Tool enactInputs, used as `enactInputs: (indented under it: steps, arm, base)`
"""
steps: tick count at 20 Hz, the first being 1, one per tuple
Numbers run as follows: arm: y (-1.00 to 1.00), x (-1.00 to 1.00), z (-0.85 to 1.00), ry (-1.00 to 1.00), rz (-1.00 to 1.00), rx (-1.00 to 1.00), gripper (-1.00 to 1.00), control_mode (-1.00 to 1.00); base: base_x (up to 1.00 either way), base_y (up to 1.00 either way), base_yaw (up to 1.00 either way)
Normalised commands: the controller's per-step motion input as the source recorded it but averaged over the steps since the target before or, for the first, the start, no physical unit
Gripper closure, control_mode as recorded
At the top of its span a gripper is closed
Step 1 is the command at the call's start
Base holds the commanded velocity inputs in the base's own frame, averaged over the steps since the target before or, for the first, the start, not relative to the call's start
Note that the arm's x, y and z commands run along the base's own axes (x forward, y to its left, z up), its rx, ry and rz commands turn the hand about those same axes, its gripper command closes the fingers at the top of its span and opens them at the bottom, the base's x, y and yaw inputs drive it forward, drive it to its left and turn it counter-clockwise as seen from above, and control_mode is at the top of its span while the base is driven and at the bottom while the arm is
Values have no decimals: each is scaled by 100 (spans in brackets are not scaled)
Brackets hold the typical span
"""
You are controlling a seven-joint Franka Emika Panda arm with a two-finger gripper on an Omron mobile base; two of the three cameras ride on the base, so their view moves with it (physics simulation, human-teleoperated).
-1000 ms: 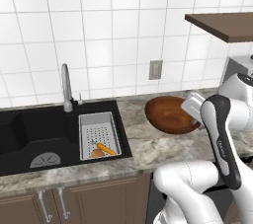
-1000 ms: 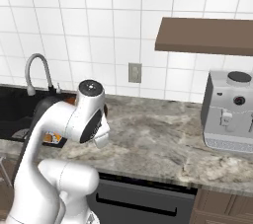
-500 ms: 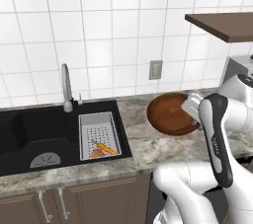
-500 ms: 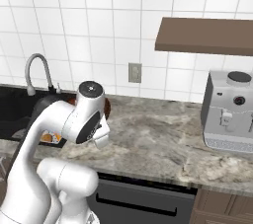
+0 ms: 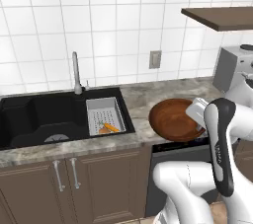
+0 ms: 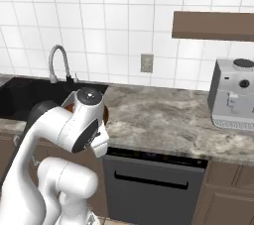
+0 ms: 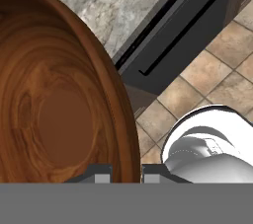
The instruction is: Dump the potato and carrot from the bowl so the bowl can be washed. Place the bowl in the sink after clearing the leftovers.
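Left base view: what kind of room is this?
A rendered home kitchen, most likely: a black sink with a faucet set in a stone counter, tiled wall behind, a coffee machine and a dishwasher front below.

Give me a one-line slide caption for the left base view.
Tilted, empty reddish-brown wooden bowl held over the counter edge, slim orange carrot lying in the grey perforated tray of the black sink.

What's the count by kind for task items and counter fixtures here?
Bowl: 1
Carrot: 1
Potato: 1
Sink: 1
Faucet: 1
Grey tray insert: 1
Coffee machine: 1
Total: 7
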Motion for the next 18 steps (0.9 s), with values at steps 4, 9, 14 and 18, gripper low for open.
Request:
enactInputs:
  steps: [4, 9, 14, 18]
  arm:
    - [0, 0, 0, 0, 0, 0, 100, 100]
    - [0, 0, 0, 0, 0, 0, 100, 100]
    - [0, 0, 0, 0, 0, 0, 100, 100]
    - [0, 0, 0, 0, 0, 0, 100, 100]
  base:
    - [-25, 100, -7]
    - [0, 100, -7]
    - [40, 100, -7]
    - [51, 100, -7]
